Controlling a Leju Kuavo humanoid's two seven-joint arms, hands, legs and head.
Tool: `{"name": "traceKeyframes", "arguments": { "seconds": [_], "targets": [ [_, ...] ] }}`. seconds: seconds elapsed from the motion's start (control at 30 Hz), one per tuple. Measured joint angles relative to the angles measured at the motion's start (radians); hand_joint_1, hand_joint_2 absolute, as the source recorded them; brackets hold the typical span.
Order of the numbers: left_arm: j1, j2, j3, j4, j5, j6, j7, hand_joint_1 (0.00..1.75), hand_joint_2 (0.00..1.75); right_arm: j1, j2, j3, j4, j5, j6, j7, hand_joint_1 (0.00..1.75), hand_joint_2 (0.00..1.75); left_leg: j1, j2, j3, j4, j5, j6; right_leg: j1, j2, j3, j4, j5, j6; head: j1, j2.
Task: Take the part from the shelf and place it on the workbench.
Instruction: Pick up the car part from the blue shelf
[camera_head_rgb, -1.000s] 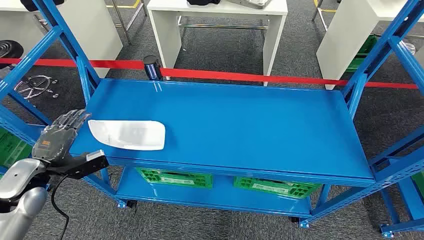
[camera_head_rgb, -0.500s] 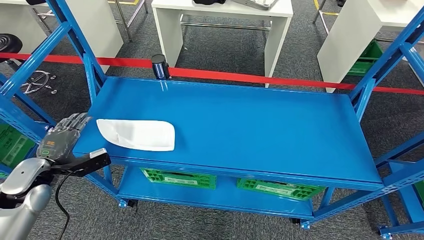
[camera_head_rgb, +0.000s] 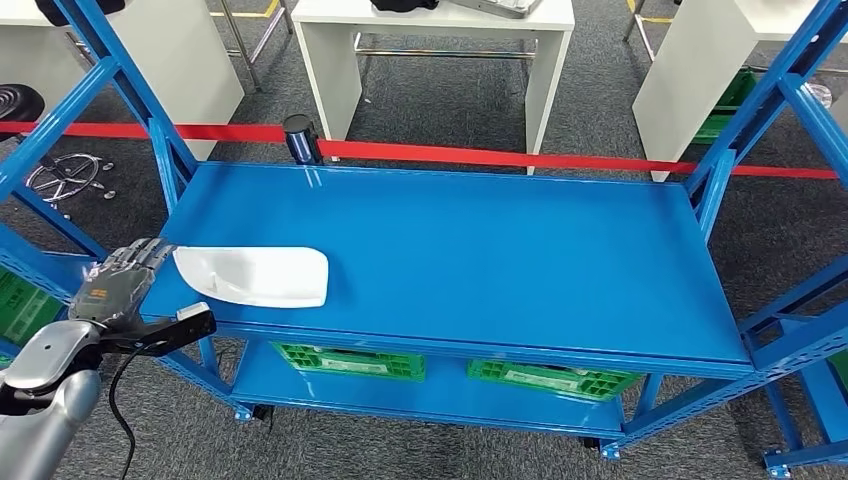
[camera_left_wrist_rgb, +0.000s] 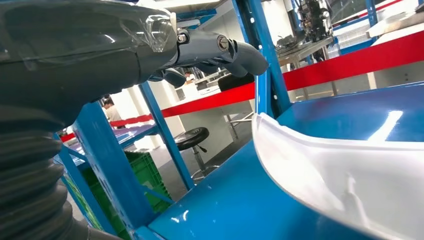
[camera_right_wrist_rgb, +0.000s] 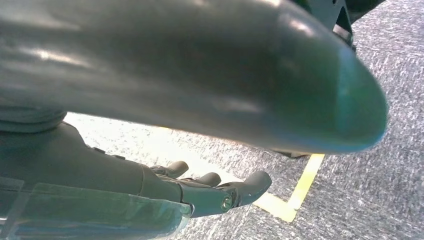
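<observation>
White part (camera_head_rgb: 252, 275) lies flat on the blue shelf (camera_head_rgb: 480, 250), at its front-left corner, long side roughly along the front edge. In the left wrist view the part (camera_left_wrist_rgb: 345, 175) is a curved white shell resting on the glossy blue top, raised rim facing the hand.

Left hand (camera_head_rgb: 120, 284) sits at the shelf's left end, just beside the part's left tip; contact cannot be told. Fingers (camera_head_rgb: 145, 255) stretched forward, loosely apart, nothing in them. Left wrist view: fingers (camera_left_wrist_rgb: 220, 50) extend above and short of the part's rim, apart from it. A blue upright (camera_left_wrist_rgb: 265, 55) stands just behind the part's end, near the fingertips.

Right hand (camera_right_wrist_rgb: 200, 192) hangs over grey carpet with a yellow floor line (camera_right_wrist_rgb: 295, 192); fingers slightly curled, spread, holding nothing.

Around: a diagonal blue brace (camera_head_rgb: 160, 140) rises at the shelf's left end, next to the left hand. Red tape (camera_head_rgb: 480, 155) runs behind the shelf, with a dark post (camera_head_rgb: 299, 138) at the back-left corner. Green crates (camera_head_rgb: 350, 358) sit on the lower tier under the top. White tables (camera_head_rgb: 440, 50) stand beyond the tape. A chair base (camera_head_rgb: 65, 172) is on the floor at far left. More blue framing (camera_head_rgb: 790, 110) on the right side.

The rest of the shelf top is bare blue, right of the part.
</observation>
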Motion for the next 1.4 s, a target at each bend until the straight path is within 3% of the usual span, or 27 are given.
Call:
{"name": "traceKeyframes", "arguments": {
  "seconds": [0.07,0.1,0.23,0.3,0.37,0.4,0.43,0.47,0.53,0.6,0.7,0.77,0.87,0.9,0.93,0.97,1.07,1.13,1.27,1.3,1.4],
  "targets": [
    [-0.01,0.001,0.004,0.009,-0.006,0.0,0.001,0.0,1.75,-0.003,0.002,0.001,0.0,0.0,0.002,0.0,0.0,0.0,-0.005,0.0,0.063,-0.124,0.045,0.009,0.004,0.002,0.001,0.001,-0.002,0.003,0.0,0.0],
    [-0.014,0.002,0.005,0.012,-0.008,0.0,0.001,0.0,1.75,-0.004,0.003,0.001,0.0,0.0,0.003,0.0,0.0,0.0,-0.008,0.0,0.08,-0.156,0.051,0.012,0.006,0.002,0.0,0.001,-0.002,0.006,0.001,0.0],
    [-0.021,0.002,0.005,0.024,-0.011,-0.002,0.0,0.0,1.75,-0.005,0.006,0.002,0.0,0.002,0.006,-0.001,0.0,0.0,-0.009,0.0,0.092,-0.181,0.056,0.032,0.005,0.001,-0.009,0.01,-0.009,0.024,0.002,0.0],
    [-0.031,0.0,0.003,0.035,-0.019,-0.005,-0.001,0.0,1.75,-0.006,0.007,0.002,0.0,0.003,0.008,-0.001,0.0,0.0,-0.005,0.002,0.098,-0.193,0.063,0.044,0.006,-0.001,-0.048,0.09,-0.047,0.021,0.003,0.0],
    [-0.044,-0.003,-0.002,0.058,-0.029,-0.007,-0.005,0.0,1.75,-0.007,0.008,0.002,0.0,0.003,0.007,0.0,0.0,0.0,-0.006,0.002,0.097,-0.194,0.063,0.047,0.006,-0.001,-0.115,0.226,-0.098,0.017,0.004,0.0],
    [-0.049,-0.005,-0.005,0.072,-0.034,-0.007,-0.007,0.0,1.75,-0.008,0.009,0.003,0.0,0.003,0.005,0.001,0.0,0.0,-0.007,0.002,0.097,-0.194,0.063,0.047,0.005,-0.001,-0.14,0.274,-0.11,0.019,0.004,0.0],
    [-0.055,-0.008,-0.009,0.086,-0.039,-0.006,-0.008,0.0,1.75,-0.008,0.01,0.003,0.0,0.003,0.002,0.002,0.0,0.0,-0.007,0.002,0.097,-0.193,0.063,0.047,0.004,-0.001,-0.147,0.286,-0.108,0.025,0.004,0.0],
    [-0.062,-0.01,-0.012,0.101,-0.044,-0.003,-0.008,0.0,1.75,-0.009,0.01,0.003,0.0,0.003,0.0,0.004,0.0,0.0,-0.006,0.001,0.097,-0.192,0.062,0.046,0.002,-0.001,-0.133,0.255,-0.09,0.034,0.004,0.0],
    [-0.078,-0.014,-0.019,0.123,-0.053,0.003,-0.006,0.0,1.75,-0.012,0.01,0.003,0.0,0.003,-0.003,0.005,0.0,0.0,-0.006,0.0,0.097,-0.186,0.059,0.041,-0.002,-0.003,-0.066,0.114,-0.037,0.049,0.004,0.0],
    [-0.098,-0.019,-0.024,0.139,-0.062,0.01,-0.002,0.0,1.75,-0.015,0.011,0.003,0.0,0.003,-0.004,0.006,0.0,0.0,-0.01,-0.001,0.092,-0.176,0.054,0.031,-0.001,-0.004,-0.017,0.016,-0.005,0.044,0.003,0.0],
    [-0.127,-0.026,-0.033,0.156,-0.076,0.013,0.002,0.0,1.75,-0.015,0.013,0.003,0.0,0.003,-0.006,0.003,0.0,0.0,-0.009,-0.001,0.088,-0.171,0.05,0.019,0.002,-0.004,-0.01,0.004,0.002,0.023,0.003,0.0],
    [-0.148,-0.032,-0.04,0.166,-0.081,0.013,0.003,0.0,1.75,-0.015,0.014,0.003,0.0,0.003,-0.007,0.001,0.0,0.0,-0.004,0.0,0.073,-0.138,0.027,0.01,-0.002,-0.003,-0.008,0.001,0.004,0.012,0.001,0.0],
    [-0.175,-0.046,-0.052,0.187,-0.09,0.013,0.003,0.0,1.75,-0.017,0.016,0.004,0.0,0.006,-0.007,0.0,0.0,0.0,-0.001,0.002,-0.011,0.04,-0.057,-0.003,-0.003,-0.003,-0.006,0.001,0.003,0.003,-0.002,0.0],
    [-0.18,-0.052,-0.057,0.195,-0.093,0.013,0.004,0.0,1.75,-0.017,0.016,0.006,0.0,0.008,-0.007,0.0,0.0,0.0,0.0,0.002,-0.039,0.096,-0.074,-0.005,-0.003,-0.003,-0.005,0.001,0.003,0.002,-0.002,0.0],
    [-0.183,-0.06,-0.062,0.203,-0.096,0.013,0.004,0.0,1.75,-0.018,0.017,0.007,0.0,0.01,-0.007,0.0,0.0,0.0,0.0,0.002,-0.053,0.119,-0.073,-0.005,-0.003,-0.002,-0.005,0.001,0.003,0.001,-0.002,0.0],
    [-0.186,-0.068,-0.067,0.211,-0.097,0.013,0.003,0.0,1.75,-0.019,0.017,0.01,0.0,0.011,-0.007,0.001,0.0,0.0,0.0,0.002,-0.047,0.1,-0.052,-0.003,-0.003,-0.002,-0.004,0.001,0.002,0.001,-0.002,0.0],
    [-0.208,-0.09,-0.08,0.234,-0.1,0.014,0.003,0.0,1.75,-0.027,0.019,0.017,-0.001,0.014,-0.006,0.005,0.0,0.0,-0.003,0.002,0.043,-0.094,0.042,0.01,0.0,0.001,-0.001,0.001,0.0,0.005,-0.001,0.0],
    [-0.223,-0.107,-0.087,0.252,-0.1,0.014,0.003,0.0,1.75,-0.031,0.02,0.02,-0.001,0.016,-0.002,0.007,0.0,0.0,-0.009,0.002,0.076,-0.16,0.055,0.017,0.004,0.001,-0.005,0.001,0.0,0.011,-0.001,0.0],
    [-0.236,-0.149,-0.101,0.291,-0.097,0.015,-0.004,0.0,1.75,-0.033,0.022,0.026,-0.003,0.018,0.003,0.015,0.0,0.0,-0.009,0.003,0.085,-0.18,0.062,0.038,0.003,0.0,-0.019,0.02,-0.011,0.029,0.0,0.0],
    [-0.241,-0.16,-0.106,0.301,-0.096,0.015,-0.008,0.0,1.75,-0.033,0.021,0.026,-0.003,0.017,0.003,0.017,0.0,0.0,-0.007,0.003,0.088,-0.186,0.065,0.044,0.003,-0.001,-0.037,0.057,-0.03,0.027,0.001,0.0],
    [-0.251,-0.194,-0.121,0.332,-0.095,0.019,-0.017,0.0,1.75,-0.032,0.019,0.027,-0.003,0.012,0.001,0.018,0.0,0.0,-0.009,0.002,0.088,-0.188,0.066,0.051,0.001,-0.001,-0.132,0.251,-0.1,0.022,0.002,0.0]
  ]
}}
